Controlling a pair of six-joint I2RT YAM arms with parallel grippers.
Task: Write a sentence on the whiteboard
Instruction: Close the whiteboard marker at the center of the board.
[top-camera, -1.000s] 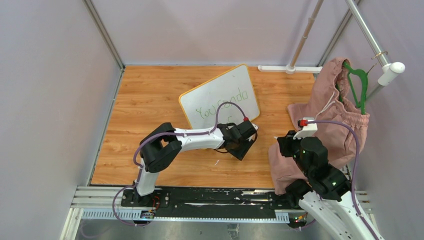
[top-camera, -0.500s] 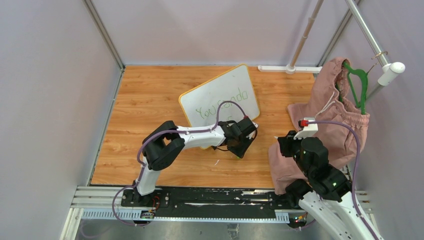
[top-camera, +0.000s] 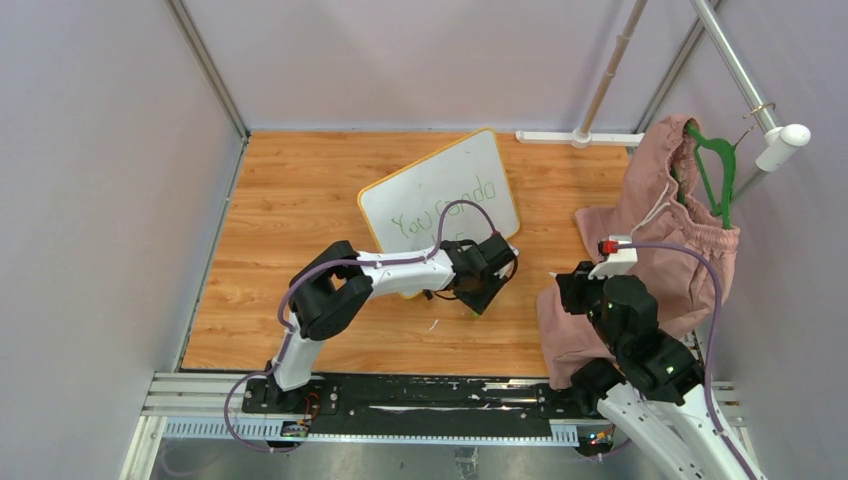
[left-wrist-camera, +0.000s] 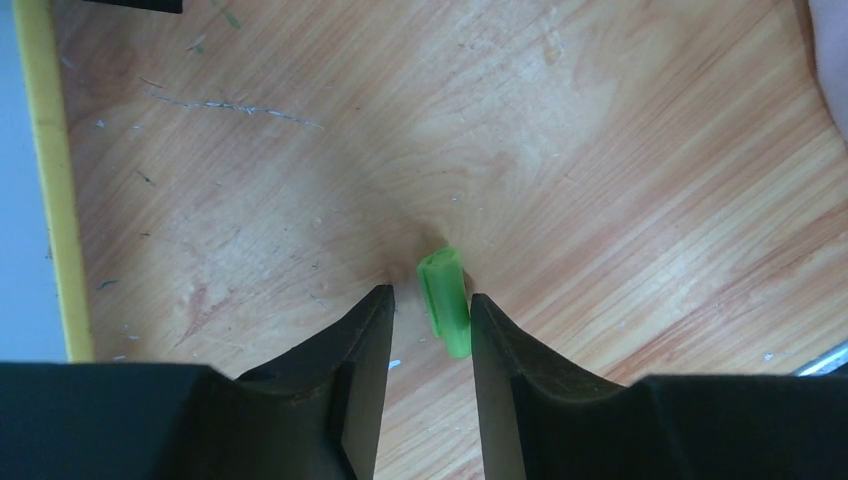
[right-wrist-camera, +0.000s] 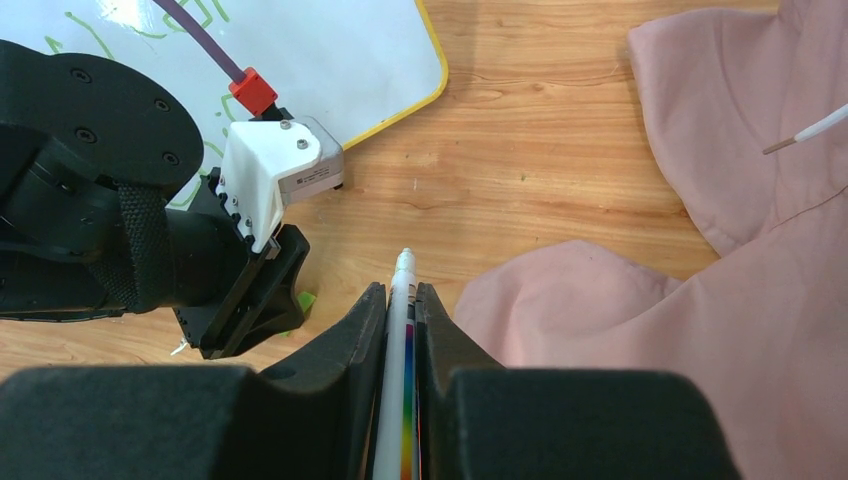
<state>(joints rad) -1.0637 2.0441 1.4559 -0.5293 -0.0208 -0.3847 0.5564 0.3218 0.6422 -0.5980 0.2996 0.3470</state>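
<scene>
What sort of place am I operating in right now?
Most likely a lab robot test cell rather than a home. Plain partition walls box in a wood-grain table, a metal rail runs along its near edge, and a pink garment hangs from a pole, probably a prop.

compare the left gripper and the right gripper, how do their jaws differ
The left gripper stands open around a small green cap lying on the table; the right gripper is shut on a white marker. The left is by the whiteboard's rim; the right beside pink cloth. Both have black fingers.
</scene>
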